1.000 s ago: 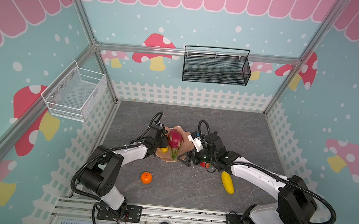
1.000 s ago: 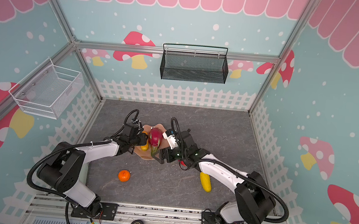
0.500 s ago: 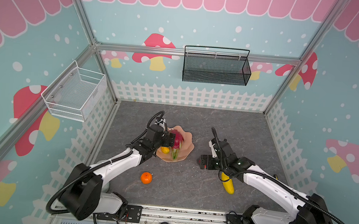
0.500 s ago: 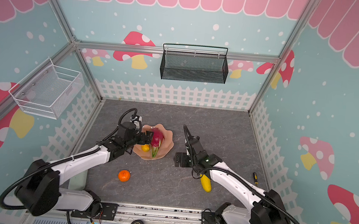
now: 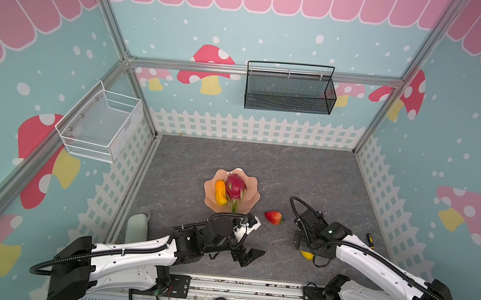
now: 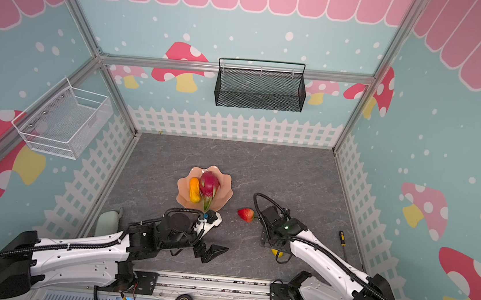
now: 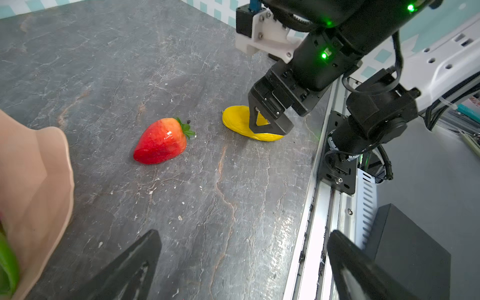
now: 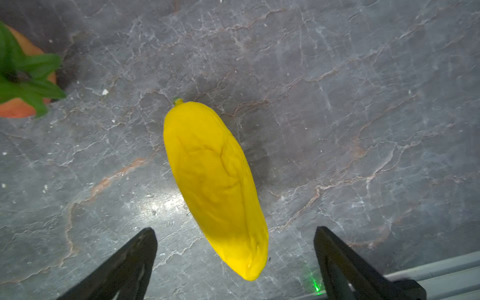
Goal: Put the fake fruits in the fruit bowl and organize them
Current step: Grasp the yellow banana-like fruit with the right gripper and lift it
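Observation:
The peach-pink fruit bowl (image 5: 252,188) (image 6: 225,185) holds the magenta dragon fruit (image 5: 235,186) (image 6: 209,183) and the orange-yellow mango (image 5: 220,192) (image 6: 194,190). A red strawberry (image 5: 273,217) (image 6: 246,214) (image 7: 161,140) lies on the table right of the bowl. My left gripper (image 5: 248,256) (image 6: 211,251) (image 7: 244,239) hangs open and empty near the front edge. The yellow oblong fruit (image 8: 215,181) (image 7: 239,120) (image 5: 307,255) lies under my right gripper (image 8: 235,231) (image 5: 302,248), which is open with its fingers either side of the fruit's near end, not touching it.
A screwdriver (image 5: 370,239) lies by the right fence. A pale green object (image 5: 137,228) rests at the left fence. A black mesh basket (image 5: 290,91) hangs on the back wall and a white wire basket (image 5: 100,126) on the left wall. The metal rail (image 7: 319,233) borders the front.
My left gripper opened, leaving the orange-yellow mango in the bowl, and drew back to the front edge. My right gripper moved from beside the bowl to over the yellow fruit.

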Robot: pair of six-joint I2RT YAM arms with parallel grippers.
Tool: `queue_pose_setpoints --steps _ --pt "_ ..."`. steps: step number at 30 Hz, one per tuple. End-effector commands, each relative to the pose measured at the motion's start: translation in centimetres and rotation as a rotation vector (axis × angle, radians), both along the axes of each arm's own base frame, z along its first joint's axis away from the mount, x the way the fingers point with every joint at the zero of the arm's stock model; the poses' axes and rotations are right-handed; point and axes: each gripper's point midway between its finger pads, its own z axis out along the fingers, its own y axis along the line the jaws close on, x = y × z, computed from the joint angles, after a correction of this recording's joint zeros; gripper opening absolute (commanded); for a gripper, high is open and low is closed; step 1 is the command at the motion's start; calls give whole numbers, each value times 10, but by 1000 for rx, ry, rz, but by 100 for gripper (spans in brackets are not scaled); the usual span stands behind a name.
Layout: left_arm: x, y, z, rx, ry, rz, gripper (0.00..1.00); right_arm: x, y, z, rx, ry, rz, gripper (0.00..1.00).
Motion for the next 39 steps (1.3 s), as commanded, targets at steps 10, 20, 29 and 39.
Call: queue_pose_setpoints --steps 10,20,29,39 --pt "6 3 20 -72 -105 23 100 12 14 -30 77 1 11 68" --pt "41 48 53 -139 -224 289 100 65 31 26 23 -135 118 40" --pt "118 132 45 -137 14 700 100 165 191 100 451 -347 505 41" --pt "120 155 43 -177 97 776 100 203 251 76 550 -289 535 42"
